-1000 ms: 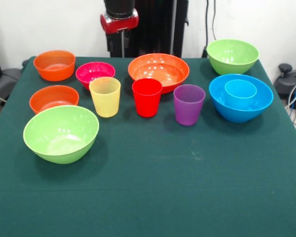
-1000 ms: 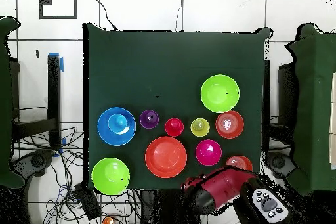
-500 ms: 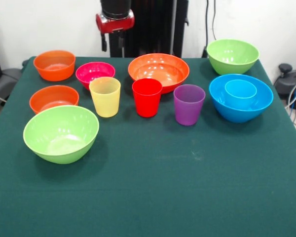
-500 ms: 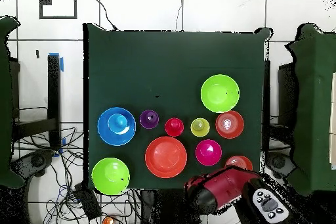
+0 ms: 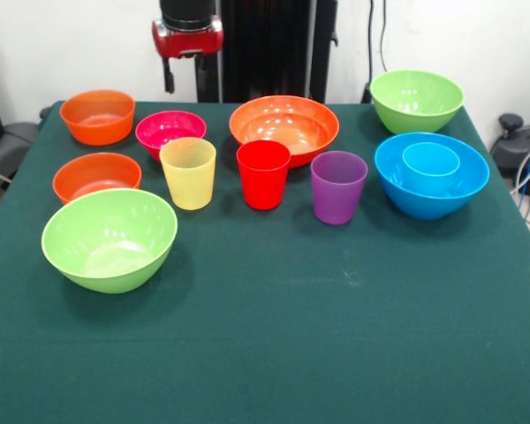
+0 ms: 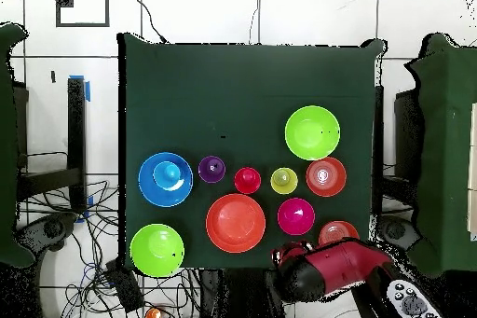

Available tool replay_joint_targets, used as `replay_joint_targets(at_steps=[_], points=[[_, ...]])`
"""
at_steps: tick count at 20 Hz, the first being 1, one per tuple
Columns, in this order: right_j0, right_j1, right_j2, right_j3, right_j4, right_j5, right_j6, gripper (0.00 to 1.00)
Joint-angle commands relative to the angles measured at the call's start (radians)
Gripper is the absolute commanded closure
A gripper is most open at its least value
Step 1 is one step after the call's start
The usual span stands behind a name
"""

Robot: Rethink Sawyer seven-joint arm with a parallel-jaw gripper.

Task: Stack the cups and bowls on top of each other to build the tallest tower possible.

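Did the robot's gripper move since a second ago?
Yes. In the front view the gripper has slid left: it was above the gap between the magenta bowl and the wide orange bowl, now it is above the magenta bowl.

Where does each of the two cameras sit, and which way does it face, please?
Front view: low across the table, facing the robot; the end effector hangs at the top.
Overhead view: above, looking straight down; the red arm shows at the bottom edge.
Shared: the light blue cup inside the blue bowl, turned half round between views.

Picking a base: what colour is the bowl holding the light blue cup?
Blue bowl; clearest in the front view.
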Motion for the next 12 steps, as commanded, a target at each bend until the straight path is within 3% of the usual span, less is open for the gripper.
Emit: replay_joint_targets(at_steps=[1,12], points=[[0.028,0.040,0.099,-0.059,-0.028,-0.139,0.028,0.00],[0.040,0.080,0.054,-0.070,-0.071,-0.258,0.036,0.00]])
